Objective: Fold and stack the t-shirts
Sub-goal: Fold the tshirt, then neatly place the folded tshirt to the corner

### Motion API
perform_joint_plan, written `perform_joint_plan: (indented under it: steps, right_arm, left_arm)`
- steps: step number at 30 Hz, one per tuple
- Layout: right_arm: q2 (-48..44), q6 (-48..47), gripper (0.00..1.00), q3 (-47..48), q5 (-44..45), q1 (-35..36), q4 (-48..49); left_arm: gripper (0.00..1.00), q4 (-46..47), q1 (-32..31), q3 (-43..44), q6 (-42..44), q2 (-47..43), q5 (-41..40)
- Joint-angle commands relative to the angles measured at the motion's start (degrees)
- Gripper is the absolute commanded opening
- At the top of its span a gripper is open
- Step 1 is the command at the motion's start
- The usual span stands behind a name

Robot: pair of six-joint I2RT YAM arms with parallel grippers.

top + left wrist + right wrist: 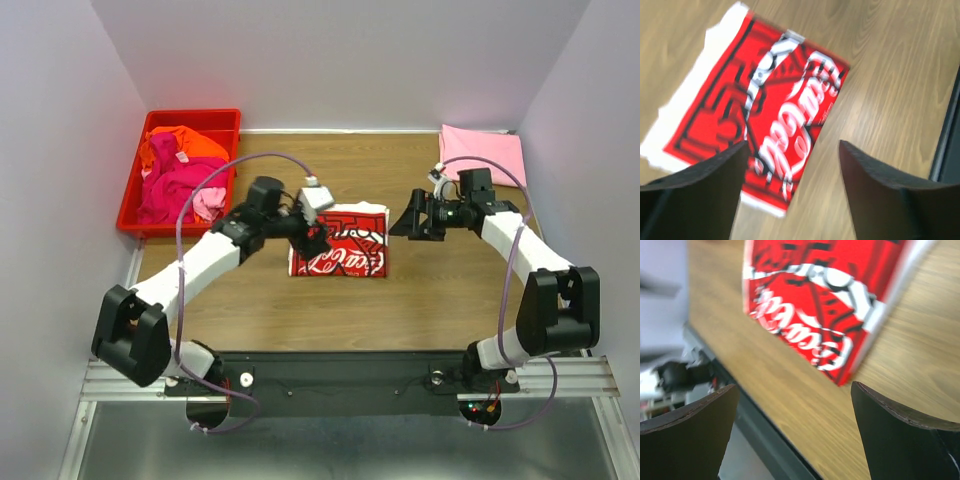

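The top camera looked down from above and behind over the whole desk [430,290]. Each wrist camera hung low and close, tilted across it between its own fingers [690,195]. All three shared the red-printed shirt [340,250].

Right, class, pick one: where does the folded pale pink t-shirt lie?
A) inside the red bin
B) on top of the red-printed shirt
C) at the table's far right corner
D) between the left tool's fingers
C: the pink t-shirt lies flat at the far right corner of the table, well apart from the red bin at far left.
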Motion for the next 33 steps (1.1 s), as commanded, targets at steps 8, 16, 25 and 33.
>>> perform_joint_plan:
  steps: [8, 16, 25, 33]
  right_arm:
    - [-2.0, 8.5, 0.99, -2.9, 21.2, -1.4, -0.1]
    - [-0.4, 11.1, 0.95, -4.5, 20.2, -1.9, 1.5]
    - [2.7, 12.9, 0.95, -4.2, 16.2, -2.2, 2.7]
    - [3.0, 14.6, 0.95, -6.8, 15.8, -2.1, 5.4]
  left_arm:
    - [0.46, 12.7, -28.2, 0.7, 21.8, 6.9, -30.0]
    - [0.48, 15.5, -32.7, 3.7, 28.0, 17.9, -29.0]
    - [0.50, 21.3, -32.7, 3.0, 31.2, 24.9, -31.1]
    - [0.45, 22.1, -32.2, 4.1, 31.6, 29.9, -31.4]
